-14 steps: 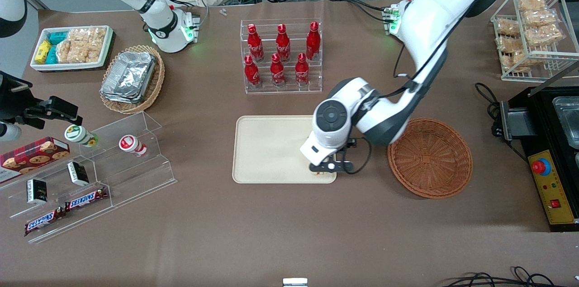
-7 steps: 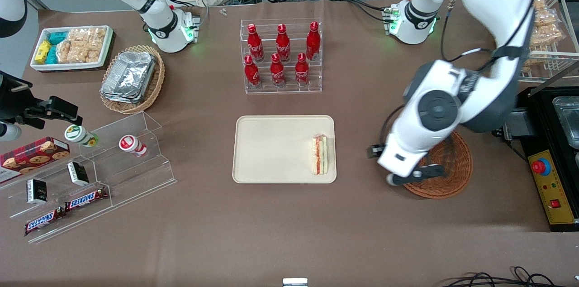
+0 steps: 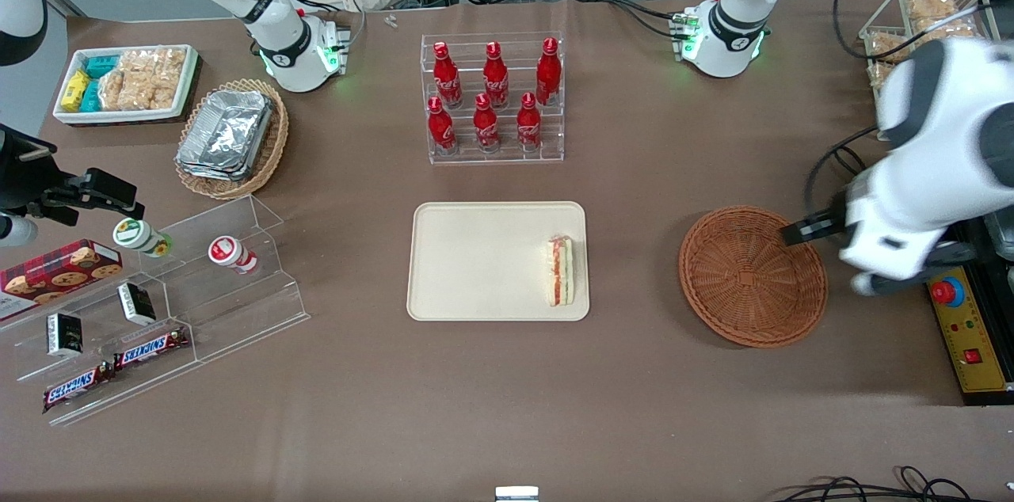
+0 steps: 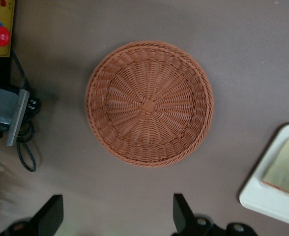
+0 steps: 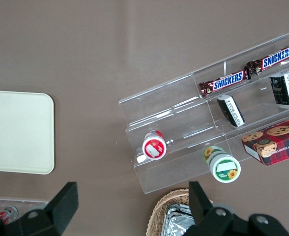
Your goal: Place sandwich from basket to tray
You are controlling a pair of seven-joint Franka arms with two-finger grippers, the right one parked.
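Note:
The sandwich [image 3: 561, 271] lies flat on the beige tray [image 3: 475, 260], by the tray's short edge that faces the basket; it also shows in the left wrist view, sandwich [image 4: 284, 167] on a tray corner [image 4: 262, 199]. The reddish-brown wicker basket [image 3: 752, 276] [image 4: 149, 103] holds nothing. My gripper [image 3: 905, 269] [image 4: 117, 221] hangs high beside the basket, toward the working arm's end of the table, short of the control box. Its fingers [image 4: 183, 216] stand wide apart and open, with nothing between them.
A yellow control box with a red button [image 3: 947, 292] and a black appliance lie to the right of the gripper. A wire rack of snacks [image 3: 927, 51] stands farther from the camera. A rack of red bottles [image 3: 495, 98] stands farther back than the tray. Acrylic shelves [image 3: 158, 304] hold snacks at the parked arm's end.
The gripper has left the sandwich on the tray, risen, and swung away over the basket to the working arm's end of the table. The sandwich has stayed put.

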